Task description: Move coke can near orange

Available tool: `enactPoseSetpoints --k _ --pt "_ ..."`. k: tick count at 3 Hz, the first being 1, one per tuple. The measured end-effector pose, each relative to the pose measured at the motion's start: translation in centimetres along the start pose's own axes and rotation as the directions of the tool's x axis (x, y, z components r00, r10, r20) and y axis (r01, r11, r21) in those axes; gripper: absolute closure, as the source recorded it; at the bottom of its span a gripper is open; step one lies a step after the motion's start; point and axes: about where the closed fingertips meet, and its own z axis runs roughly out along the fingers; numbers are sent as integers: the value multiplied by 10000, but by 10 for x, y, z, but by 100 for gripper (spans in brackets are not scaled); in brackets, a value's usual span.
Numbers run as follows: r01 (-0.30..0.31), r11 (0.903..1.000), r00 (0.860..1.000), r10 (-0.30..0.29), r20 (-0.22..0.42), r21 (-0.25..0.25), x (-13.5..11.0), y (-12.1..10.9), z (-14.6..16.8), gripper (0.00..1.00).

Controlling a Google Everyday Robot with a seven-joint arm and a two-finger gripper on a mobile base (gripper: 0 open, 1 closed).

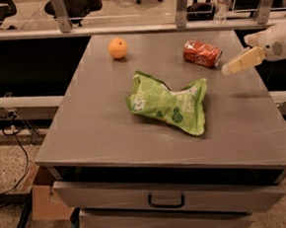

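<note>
On the grey table (100, 134), with the green bag (169, 103) crumpled at its middle, the gripper (231, 68) hangs over the far right edge as the picture shows it, pointing down and leftward; whether it is spread or closed I cannot tell. The can (202, 53) lies on its side just beyond its tip, long axis running roughly across the view with a silver end turned toward the gripper. The orange (118, 47) sits well apart, at the far left.
</note>
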Motion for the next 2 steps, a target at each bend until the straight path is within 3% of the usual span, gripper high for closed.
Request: enactPoseSetpoints --k 1,2 --pt "110 9997 9994 -103 335 -211 -1 1 21 0" --pt "282 9996 9960 -276 853 -58 -12 -1 43 0"
